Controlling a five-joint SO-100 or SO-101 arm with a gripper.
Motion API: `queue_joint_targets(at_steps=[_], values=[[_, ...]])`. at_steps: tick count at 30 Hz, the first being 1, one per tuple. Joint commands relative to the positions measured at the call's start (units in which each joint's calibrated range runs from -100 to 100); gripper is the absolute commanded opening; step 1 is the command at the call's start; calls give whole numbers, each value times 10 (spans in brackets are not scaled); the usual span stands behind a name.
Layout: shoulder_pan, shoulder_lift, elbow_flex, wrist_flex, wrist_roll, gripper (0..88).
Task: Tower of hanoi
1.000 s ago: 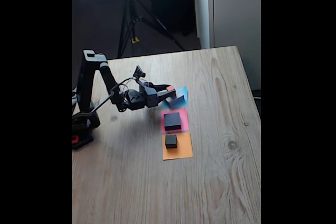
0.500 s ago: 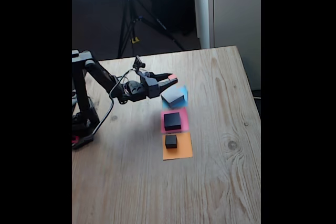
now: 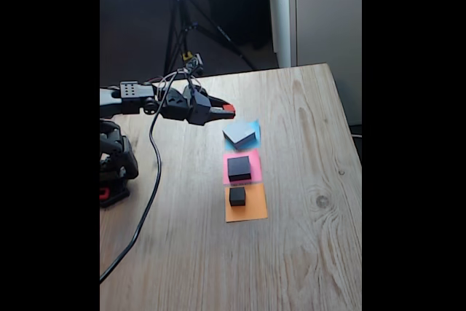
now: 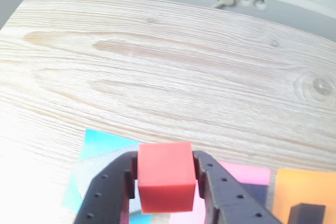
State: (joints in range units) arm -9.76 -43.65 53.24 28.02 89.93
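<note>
Claw [image 4: 164, 182] clamped on red cube [image 4: 164, 174], raised over wooden table [image 3: 291, 253]

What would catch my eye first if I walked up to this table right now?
Probably the red cube, pinched between the arm's black fingers and held in the air above the table. Next, in the fixed view, the row of coloured paper squares: a grey block on the blue one, a black block on the pink, a smaller dark block on the orange.
</note>
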Motion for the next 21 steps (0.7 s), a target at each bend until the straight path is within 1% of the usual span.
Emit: queue_joint_targets(at_steps=[1,3,4,5,9,10,12,14,17,18,20,21], values=[[43,-48,-134,148,-26,3],[74,-50,-188,199,-26,3],[94,-48,-216,235,2,3],[114,-47,-236,254,9,3],[179,-42,-277,286,49,3],[197,-38,-290,298,71,3],[222,-30,-311,309,79,3],[241,-22,-345,341,101,3],[256,-15,-401,386,101,3],[259,-14,-421,401,94,4],[267,-14,-451,429,99,4],[269,-14,-464,444,91,4]])
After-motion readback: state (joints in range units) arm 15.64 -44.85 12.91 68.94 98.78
